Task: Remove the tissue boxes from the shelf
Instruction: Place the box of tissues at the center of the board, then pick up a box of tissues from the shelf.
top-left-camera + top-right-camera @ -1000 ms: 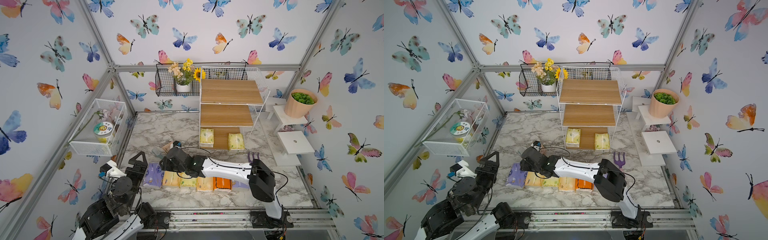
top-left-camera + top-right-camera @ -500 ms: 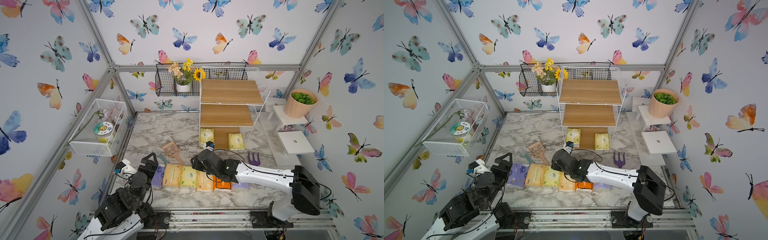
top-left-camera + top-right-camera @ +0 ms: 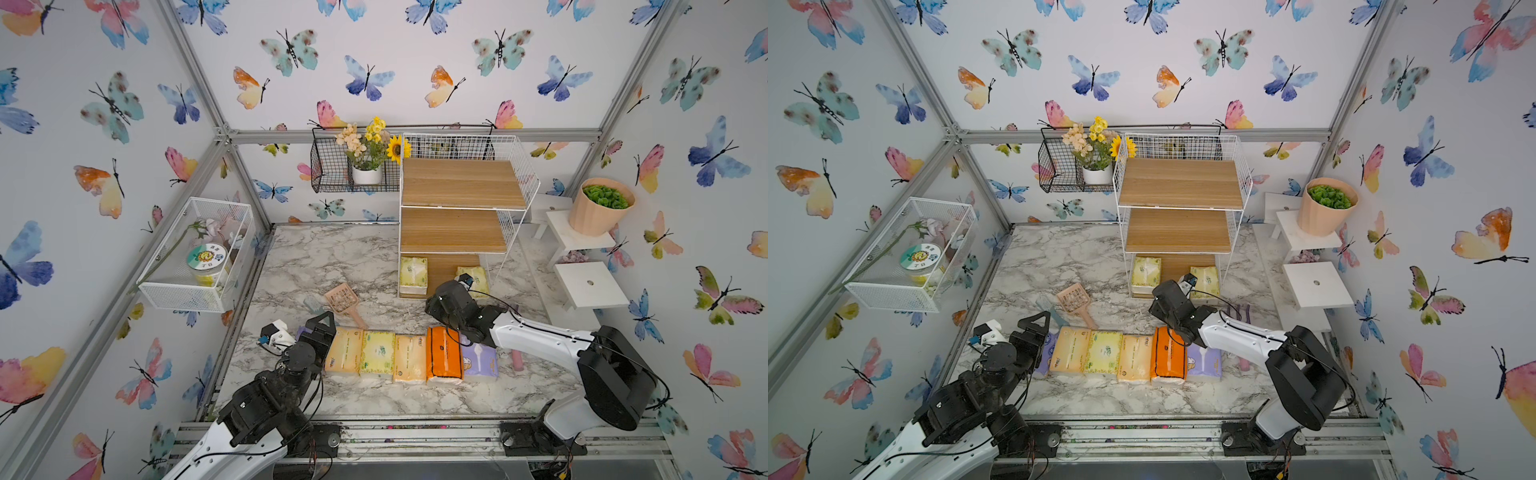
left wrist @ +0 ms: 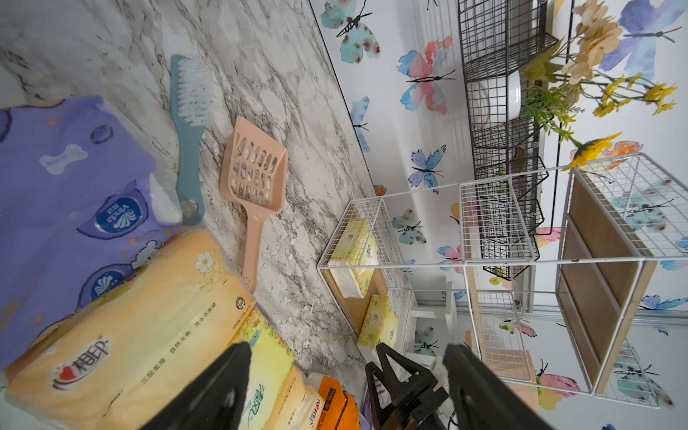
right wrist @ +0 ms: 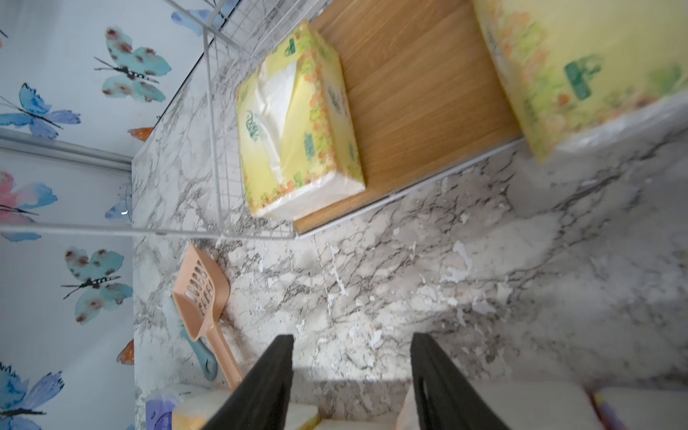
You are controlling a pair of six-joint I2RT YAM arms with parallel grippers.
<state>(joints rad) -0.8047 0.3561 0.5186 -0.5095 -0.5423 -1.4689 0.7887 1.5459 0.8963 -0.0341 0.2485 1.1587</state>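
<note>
Wood-board shelf (image 3: 457, 183), 3 tiers, white wire. Its bottom board holds 2 yellow-green tissue packs: one (image 3: 413, 270) against the mesh side, the other (image 3: 473, 279) at the opp. end, with bare board btwn them.

6 more packs are off the shelf, on the marble table (image 3: 332, 257) in front of it. They lie in a touching row: lavender pack (image 4: 74, 186), peach pack (image 3: 344, 351), yellow-green pack (image 3: 377, 353), pale-yellow pack (image 3: 409, 357), orange pack (image 3: 444, 353), 2nd lavender pack (image 3: 480, 361). Total 8 packs: 2 lavender, 1 orange, 5 pale.

R gripper (image 5: 352, 337) sits just in front of the shelf's bottom board, btwn it and the row. Its jaws are partway apart w/ nothing in them. L gripper (image 4: 346, 346) is over the row's first lavender end, jaws wide apart and empty.

Black wire basket (image 3: 328, 166), on the wall beside the shelf's top tier, holds 1 white pot of flowers (image 3: 366, 174). White mesh basket (image 3: 183, 291), on the side wall well away from the shelf, holds 1 jar (image 3: 206, 259) and a pink flower (image 3: 224, 226). 1 peach scoop (image 3: 343, 299) and 1 teal brush (image 4: 190, 123) lie on the table btwn the shelf and the row.
</note>
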